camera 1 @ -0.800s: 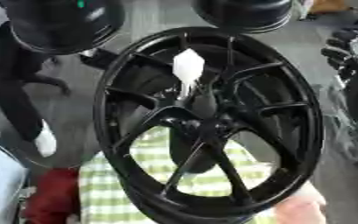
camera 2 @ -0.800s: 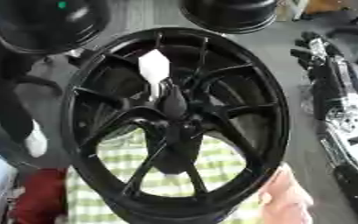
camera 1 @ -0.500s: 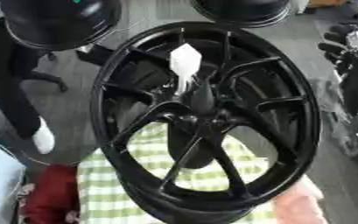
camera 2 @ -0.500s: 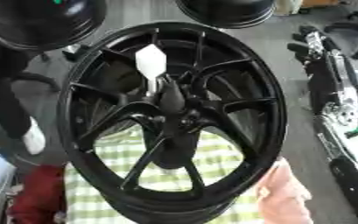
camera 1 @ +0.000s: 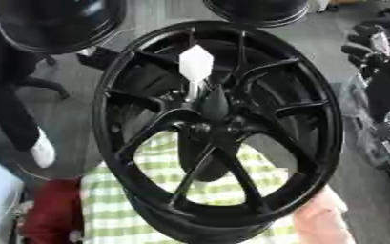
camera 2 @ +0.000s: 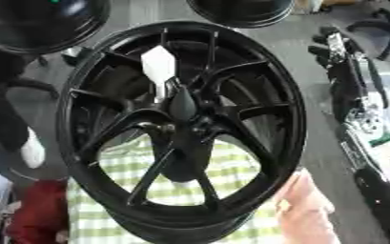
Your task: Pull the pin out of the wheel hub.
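**Pin still in the hub, robot hand well off to the side**

The right robot hand (camera 2: 330, 44) shows at the upper right, black, at the end of an arm with silver joints that runs down the right edge of the view. It lies well apart from the wheel and touches nothing of it. Its fingers are dark and blurred, but the hand is open, not clenched. It holds nothing that can be made out. The left robot hand shows in neither view.

Toward the middle, the wheel (camera 2: 81, 95), a black spoked rim, lies face up, seen from above at a slant, filling most of the view. A pink cloth lies under its lower right edge. At the wheel hub (camera 2: 185, 127), where the spokes meet, a dark tapered pin (camera 2: 184, 102) stands out toward the camera. A white tag (camera 2: 159, 66) sits just above it on a thin stem.

By this showing the pull has not begun. The pin is seated in the hub and no robot hand is near it. What is left is the whole job: the reach across to the hub, the grasp on the pin or its tag, and the draw straight out.

Behind the lower spokes lies a green-checked cloth (camera 1: 256, 176), and other dark rims (camera 2: 39, 21) sit at the far edge.
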